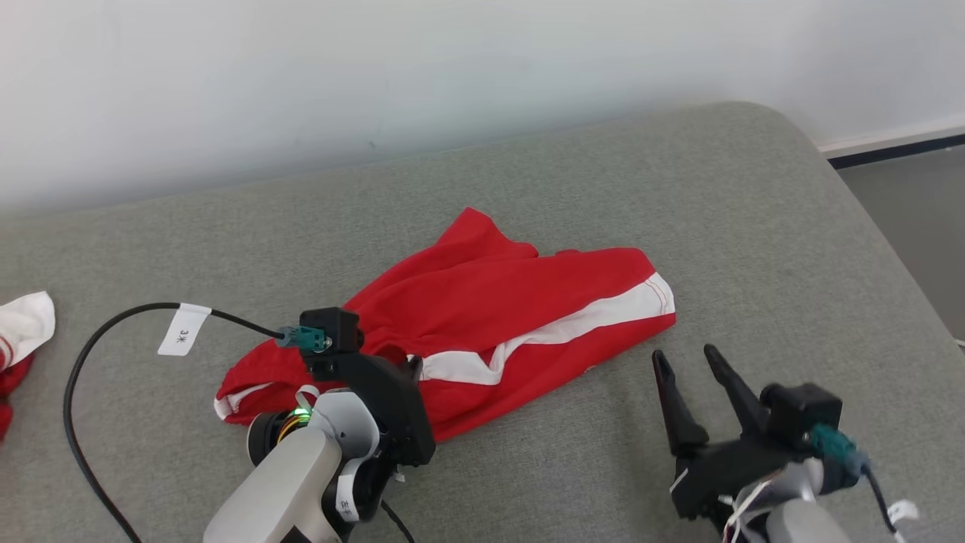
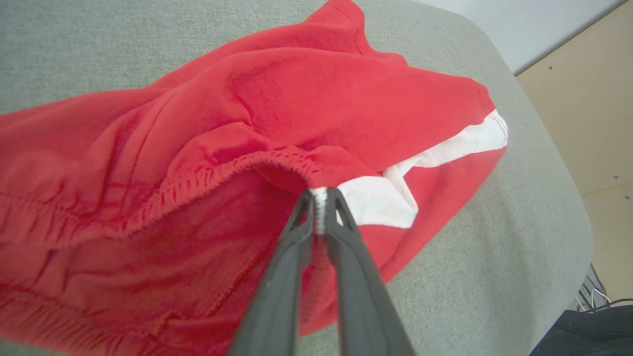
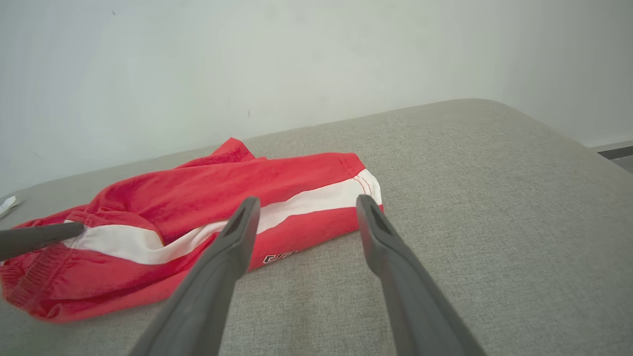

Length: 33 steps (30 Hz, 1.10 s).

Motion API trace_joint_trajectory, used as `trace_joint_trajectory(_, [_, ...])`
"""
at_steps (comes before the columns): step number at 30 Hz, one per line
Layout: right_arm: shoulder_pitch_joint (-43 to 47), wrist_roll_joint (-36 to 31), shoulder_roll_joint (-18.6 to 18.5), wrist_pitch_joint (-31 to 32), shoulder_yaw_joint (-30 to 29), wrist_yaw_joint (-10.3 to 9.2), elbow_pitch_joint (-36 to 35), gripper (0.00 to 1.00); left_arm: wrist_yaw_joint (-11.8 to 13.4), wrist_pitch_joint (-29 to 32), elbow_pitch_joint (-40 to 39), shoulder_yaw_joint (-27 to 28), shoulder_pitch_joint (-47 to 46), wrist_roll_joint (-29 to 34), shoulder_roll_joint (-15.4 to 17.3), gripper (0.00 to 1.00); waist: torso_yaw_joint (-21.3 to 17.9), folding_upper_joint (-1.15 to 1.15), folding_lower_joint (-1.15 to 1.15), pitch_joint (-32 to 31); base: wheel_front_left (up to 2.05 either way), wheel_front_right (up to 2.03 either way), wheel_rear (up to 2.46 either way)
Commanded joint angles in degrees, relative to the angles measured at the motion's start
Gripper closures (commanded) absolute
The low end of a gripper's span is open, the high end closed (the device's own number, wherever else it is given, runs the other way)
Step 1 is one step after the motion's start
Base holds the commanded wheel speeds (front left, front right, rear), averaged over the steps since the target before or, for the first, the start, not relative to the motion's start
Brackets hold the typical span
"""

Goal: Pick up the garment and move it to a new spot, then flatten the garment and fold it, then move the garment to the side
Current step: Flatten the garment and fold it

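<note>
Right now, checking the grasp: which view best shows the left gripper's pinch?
Left wrist view: the left gripper is shut on the garment at the waistband. Head view mostly hides it behind the wrist; right wrist view shows one finger side-on.

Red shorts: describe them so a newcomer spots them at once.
On the grey cushion by the white wall, the red shorts lie crumpled at its centre. Unlike the white-and-red cloth at the left edge, they carry a long white stripe, and the left gripper pinches their waistband.
</note>
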Motion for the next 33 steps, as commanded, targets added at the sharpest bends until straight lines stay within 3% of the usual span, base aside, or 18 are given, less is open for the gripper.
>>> trace_joint_trajectory(1, [-1.1, 0.7, -0.6, 1.0, -0.3, 0.20, 0.4, 0.00, 0.0, 0.1, -0.3, 0.0, 0.3, 0.2, 0.1, 1.00, 0.6, 0.00, -0.01, 0.1, 0.00, 0.00, 0.00])
trace_joint_trajectory(6, [-6.6, 2.5, -2.3, 8.7, -2.9, 0.20, 3.8, 0.00, 0.0, 0.3, -2.7, -0.9, 1.1, 0.8, 0.6, 1.00, 2.9, 0.00, -0.01, 1.7, 0.00, 0.00, 0.00])
trace_joint_trajectory(13, [-15.6, -0.3, -4.8, 16.7, -11.0, 0.16, 13.9, 0.00, -0.4, 0.9, -7.4, -2.5, 2.3, 1.6, 1.1, 1.00, 8.4, 0.00, -0.01, 5.2, 0.00, 0.00, 0.00])
trace_joint_trajectory(23, [-23.1, -5.7, -7.8, 22.4, -15.3, 0.15, 24.2, 0.00, -0.3, 1.1, -12.8, -3.6, 2.1, 1.9, 1.2, 1.00, 14.5, 0.00, -0.01, 8.7, 0.00, 0.00, 0.00])
trace_joint_trajectory(24, [-23.2, -6.0, -7.7, 23.1, -15.3, 0.15, 25.0, 0.06, -0.2, 1.0, -12.9, -3.6, 2.1, 1.8, 1.0, 1.00, 14.8, 0.00, -0.01, 8.8, 0.00, 0.00, 0.00])
trace_joint_trajectory(25, [-23.4, -6.1, -7.3, 23.9, -15.1, 0.15, 25.8, 0.20, -0.2, 1.0, -13.0, -3.7, 2.2, 1.8, 0.9, 1.00, 15.0, 0.00, -0.01, 8.9, 0.00, 0.00, 0.00])
trace_joint_trajectory(26, [-23.5, -6.0, -6.9, 24.6, -14.8, 0.15, 26.2, 0.21, -0.1, 0.9, -13.1, -3.8, 2.3, 1.8, 0.8, 1.00, 15.2, 0.00, -0.01, 8.9, 0.00, 0.00, 0.00])
trace_joint_trajectory(29, [-22.7, -5.7, -6.7, 26.6, -14.1, 0.20, 27.0, 0.02, -0.1, 0.5, -13.2, -4.0, 2.6, 1.8, 0.6, 1.00, 15.4, 0.00, -0.01, 8.9, 0.00, 0.00, 0.00])
trace_joint_trajectory(32, [-21.0, -6.2, -7.4, 27.7, -13.2, 0.20, 26.8, 0.01, -0.2, 0.3, -13.0, -4.0, 2.9, 1.6, 0.6, 1.00, 15.2, 0.00, -0.01, 8.5, 0.00, 0.00, 0.00])
trace_joint_trajectory(33, [-20.4, -6.2, -7.7, 28.0, -13.1, 0.20, 26.6, 0.06, -0.2, 0.3, -13.0, -3.9, 3.1, 1.5, 0.7, 1.00, 15.1, 0.00, -0.01, 8.3, 0.00, 0.00, 0.00])
